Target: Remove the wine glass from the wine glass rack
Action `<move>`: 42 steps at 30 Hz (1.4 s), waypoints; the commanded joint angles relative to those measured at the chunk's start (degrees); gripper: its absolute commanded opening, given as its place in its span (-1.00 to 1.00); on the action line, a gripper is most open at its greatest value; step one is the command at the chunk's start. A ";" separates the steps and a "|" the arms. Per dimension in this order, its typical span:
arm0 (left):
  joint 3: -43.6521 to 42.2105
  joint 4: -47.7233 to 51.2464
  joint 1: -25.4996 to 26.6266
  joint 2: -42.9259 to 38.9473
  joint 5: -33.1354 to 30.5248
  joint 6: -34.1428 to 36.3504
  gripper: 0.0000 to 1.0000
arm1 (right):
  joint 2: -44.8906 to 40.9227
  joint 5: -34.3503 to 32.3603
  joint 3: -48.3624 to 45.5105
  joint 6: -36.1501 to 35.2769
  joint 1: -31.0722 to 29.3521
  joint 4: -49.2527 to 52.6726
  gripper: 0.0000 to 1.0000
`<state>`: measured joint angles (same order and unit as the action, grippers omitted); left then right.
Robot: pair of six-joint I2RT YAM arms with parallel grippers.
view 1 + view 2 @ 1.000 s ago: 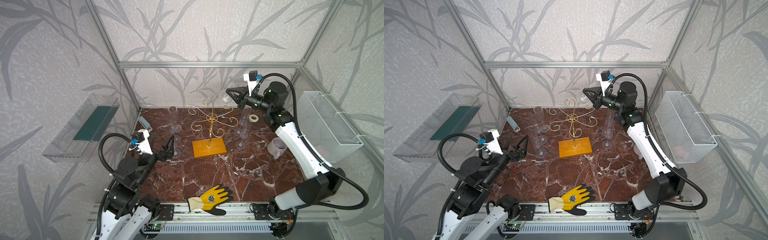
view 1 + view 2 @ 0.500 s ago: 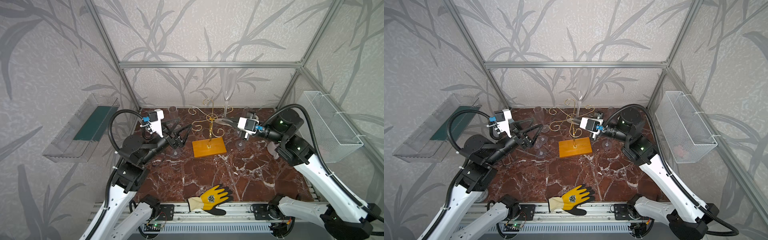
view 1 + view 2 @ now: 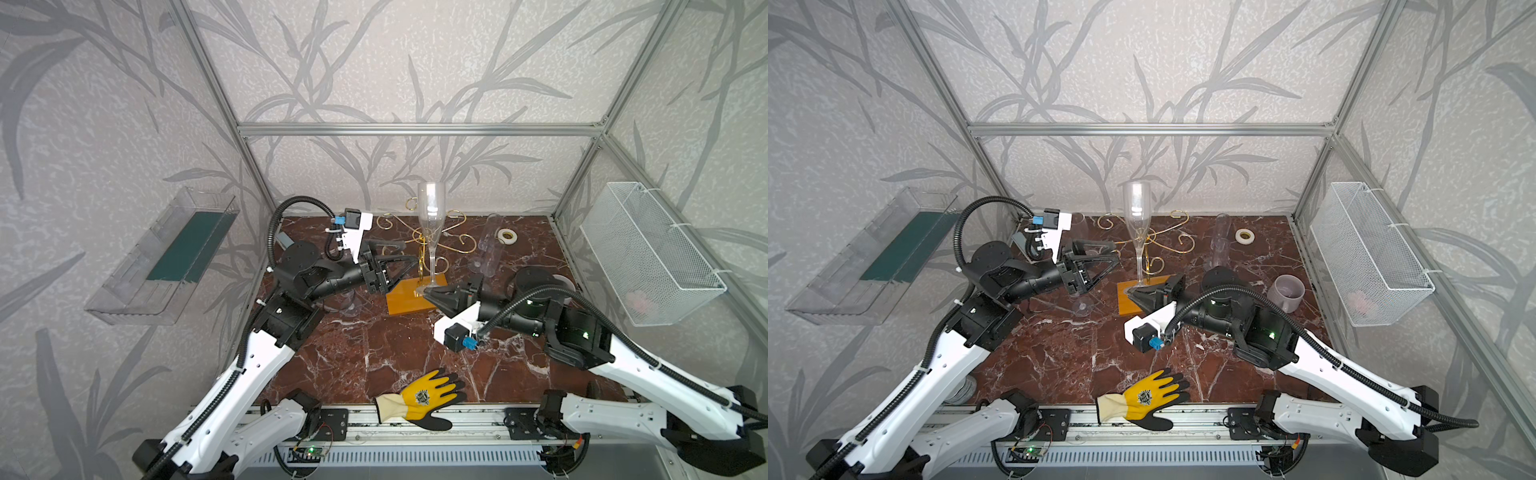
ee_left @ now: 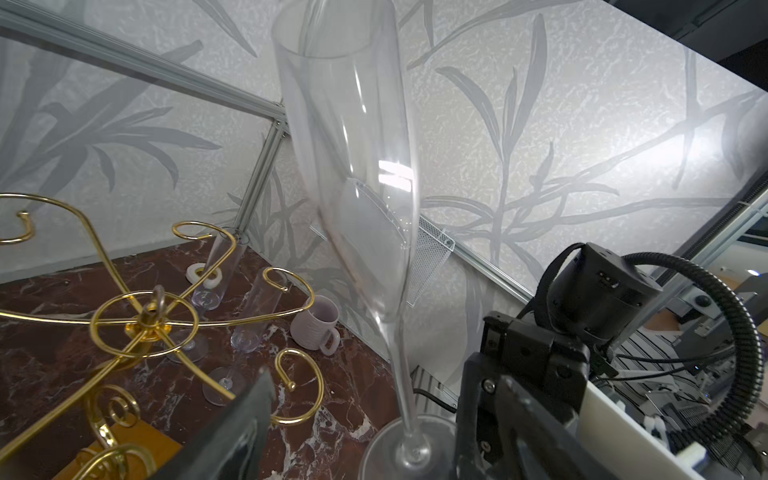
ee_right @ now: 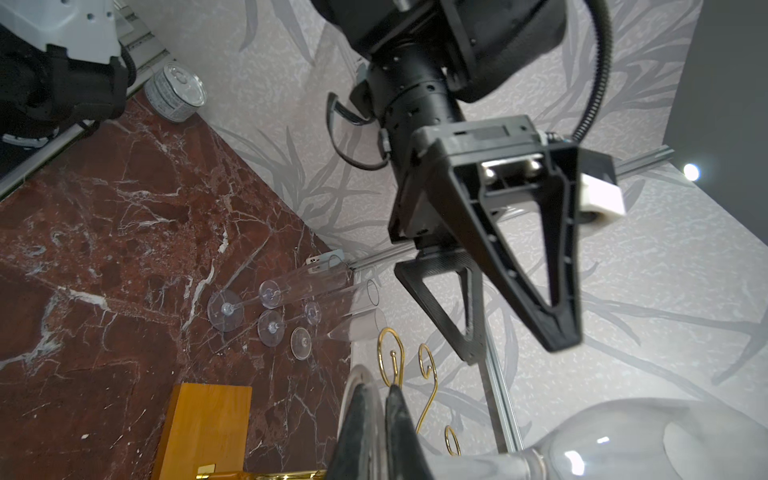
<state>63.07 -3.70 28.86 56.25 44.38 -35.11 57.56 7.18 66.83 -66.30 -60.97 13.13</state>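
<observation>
Gold wire wine glass rack (image 3: 401,297) with curled arms, on a yellow-orange wooden base: stands just beyond both sets of fingers.

Item held: tall, clear, flute-shaped wine glass (image 3: 432,208), upright and off the arms. Its round foot is pinched at the rim by the right gripper (image 3: 428,294), and the bowl towers above those fingers.

Left gripper (image 3: 409,254): fingers spread wide, level with the stem, near it but apart from it.

Hazards, as judged:
- The grip is thin, on a slick foot rim with a long lever above, so the glass may pivot or slip free.
- Left fingers closing off-centre could knock the stem sideways.
- A swing toward the rack's curls could snag the stem.
- A fall would land among the clear flutes (image 3: 490,245) on the dark red marble bench (image 3: 374,345).
</observation>
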 commanded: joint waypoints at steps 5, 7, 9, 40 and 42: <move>2.85 3.25 4.12 3.63 5.22 0.65 0.58 | -0.71 -8.36 -1.61 -6.28 -4.05 -7.72 -1.00; 2.98 3.18 4.76 4.51 5.36 0.57 0.50 | -0.37 -9.55 -2.07 -7.21 -4.79 -8.80 -1.00; 3.03 3.09 4.98 5.07 5.37 0.24 0.37 | -0.13 -10.79 -2.49 -8.44 -5.46 -10.06 -1.00; 2.28 -2.26 6.21 4.59 5.41 -1.89 -1.00 | 1.33 -16.21 -4.69 -13.44 -9.03 -13.13 -1.00; 2.23 -2.13 6.22 4.50 5.17 -1.85 -1.00 | 1.41 -16.24 -4.72 -13.42 -9.01 -13.13 -1.00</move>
<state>64.36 -3.46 34.83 61.91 49.56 -35.92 58.59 -8.19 62.37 -77.91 -69.34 2.37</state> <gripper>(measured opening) 0.088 0.085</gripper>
